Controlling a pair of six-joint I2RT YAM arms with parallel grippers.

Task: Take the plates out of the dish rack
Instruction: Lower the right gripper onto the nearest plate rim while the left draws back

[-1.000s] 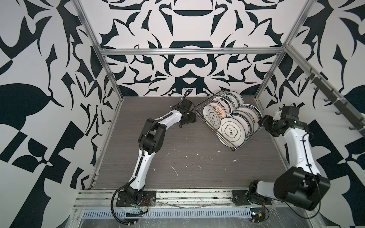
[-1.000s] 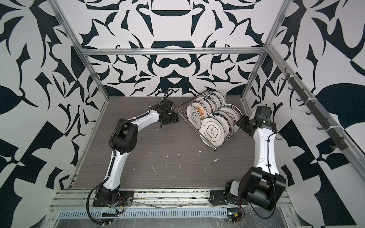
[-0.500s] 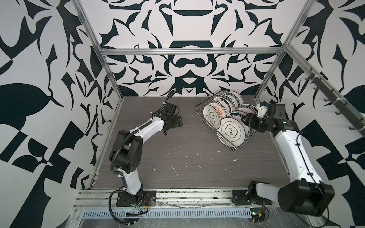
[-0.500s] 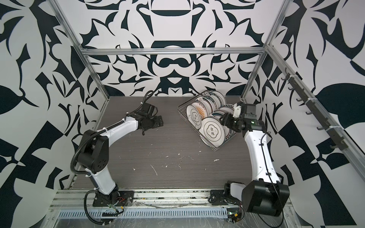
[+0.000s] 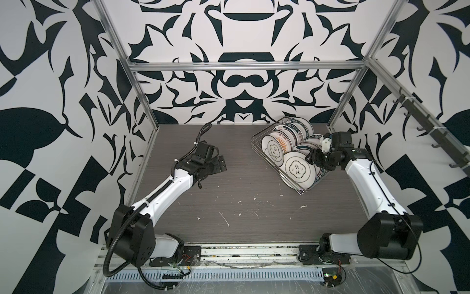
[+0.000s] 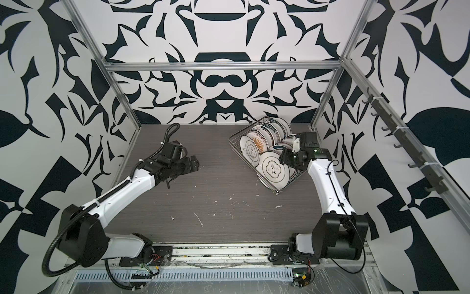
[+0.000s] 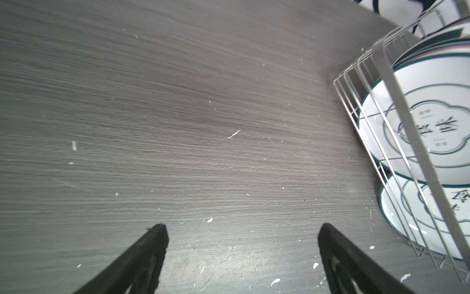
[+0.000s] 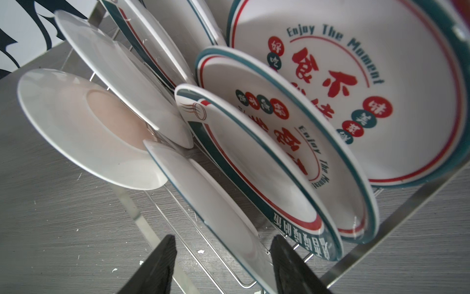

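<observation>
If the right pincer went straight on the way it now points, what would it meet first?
Most likely the nearest plate in the dish rack: in the right wrist view its teal-edged rim runs between the fingers of the open right pincer. How near is unclear.

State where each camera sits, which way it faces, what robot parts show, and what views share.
Top views: high at the front, looking down at the table; left arm and right arm whole, rack at the back, just right of centre.
Left wrist: behind the left gripper, facing the table; open jaws, rack at the edge.
Right wrist: behind the right gripper, facing plates; jaws straddle one rim.
Shared: all show the rack.
</observation>
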